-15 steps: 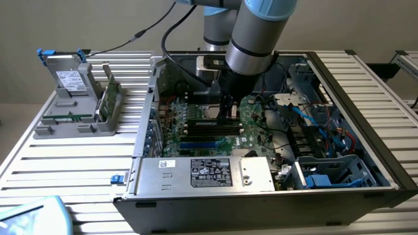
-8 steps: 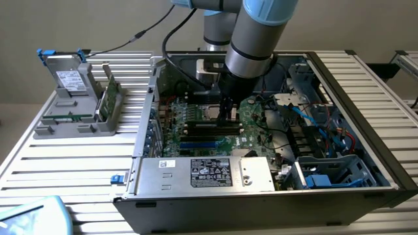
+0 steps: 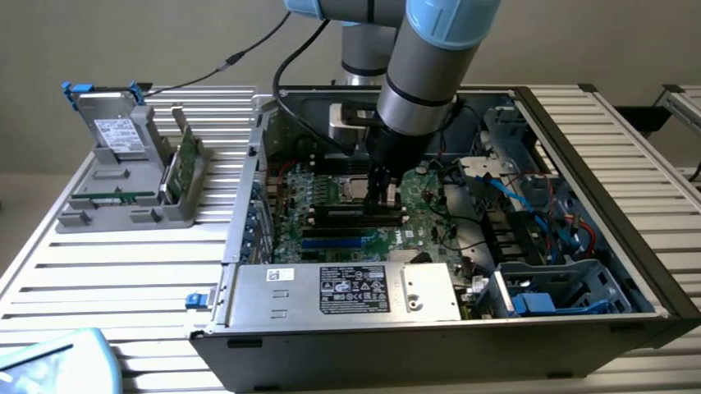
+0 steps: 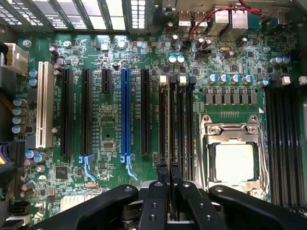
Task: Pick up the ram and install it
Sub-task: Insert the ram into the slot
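Progress: black gripper [image 4: 169,168] clenched, down at black memory slots [image 4: 174,120] | thin green ram stick: we cannot tell if seated

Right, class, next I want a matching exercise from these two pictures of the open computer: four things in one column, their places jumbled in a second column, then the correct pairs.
Things
A. gripper
B. grey drive
C. silver power supply
D. blue slot

Places
1. standing in the grey rack outside the case
2. on the motherboard, with black expansion slots on either side
3. along the case's near wall in the exterior view
4. over the narrow black memory slots beside the processor socket

Pairs: A-4, B-1, C-3, D-2.
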`<state>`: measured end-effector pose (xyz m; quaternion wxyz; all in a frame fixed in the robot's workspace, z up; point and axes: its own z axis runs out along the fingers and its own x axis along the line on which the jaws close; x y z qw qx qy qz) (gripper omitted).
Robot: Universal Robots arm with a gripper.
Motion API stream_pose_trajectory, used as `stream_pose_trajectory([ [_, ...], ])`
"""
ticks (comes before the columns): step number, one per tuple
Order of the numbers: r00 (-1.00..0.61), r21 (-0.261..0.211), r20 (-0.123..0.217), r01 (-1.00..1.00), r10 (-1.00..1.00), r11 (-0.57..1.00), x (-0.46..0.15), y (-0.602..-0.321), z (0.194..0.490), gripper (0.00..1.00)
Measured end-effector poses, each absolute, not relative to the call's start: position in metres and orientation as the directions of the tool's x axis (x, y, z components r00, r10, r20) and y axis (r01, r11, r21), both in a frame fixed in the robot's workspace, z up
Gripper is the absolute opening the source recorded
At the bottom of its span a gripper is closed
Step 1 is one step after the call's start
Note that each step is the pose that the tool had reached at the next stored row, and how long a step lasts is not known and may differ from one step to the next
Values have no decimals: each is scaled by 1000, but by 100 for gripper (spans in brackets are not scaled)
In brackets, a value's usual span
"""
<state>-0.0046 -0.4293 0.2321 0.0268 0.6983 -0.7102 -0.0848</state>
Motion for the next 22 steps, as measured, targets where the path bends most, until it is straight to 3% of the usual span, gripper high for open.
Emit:
stream_pose_trajectory([
  [22,-23,159,-74,-987,-997,11,-5,-429,229,13],
])
